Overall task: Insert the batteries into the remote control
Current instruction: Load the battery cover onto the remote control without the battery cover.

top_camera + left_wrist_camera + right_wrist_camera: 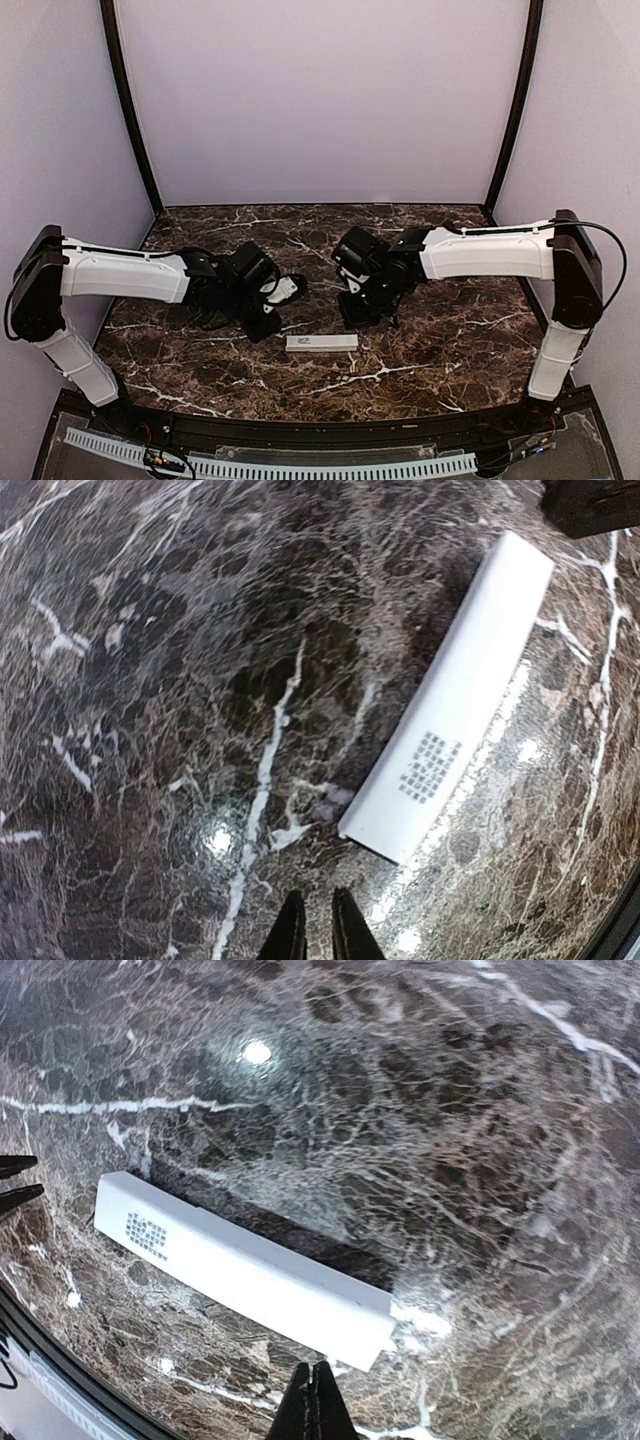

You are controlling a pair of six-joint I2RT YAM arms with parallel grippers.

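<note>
Black tapered fingers of the right claw sit nearest the lens. They are pressed flat together, with nothing caught between them. Just beyond their tips lies the remote, a long white bar of smooth matt plastic with square edges and crisp corners. It rests flat on the table. Its closer end is near the claw, though I cannot tell whether the two touch.

The left claw shows as two slim black fingers that are almost closed. A narrow slit remains between them, and nothing is in it. From that side the remote runs slantwise across the stone, off to the side of the fingertips and apart from them.

From above, the remote lies crosswise between the two claws, a little nearer the front edge than either. Both white-shelled arms reach in towards the middle.

The table has a polished dark brown marble pattern with thin white veins, glossy enough to throw back a bright spot of lamp light. Plain pale lilac walls close it in on three sides, with straight black posts at the back corners. A white perforated strip runs along the front edge.

A small grey block of print sits near one end of the remote, the end towards the left claw. It is too fine to read.
</note>
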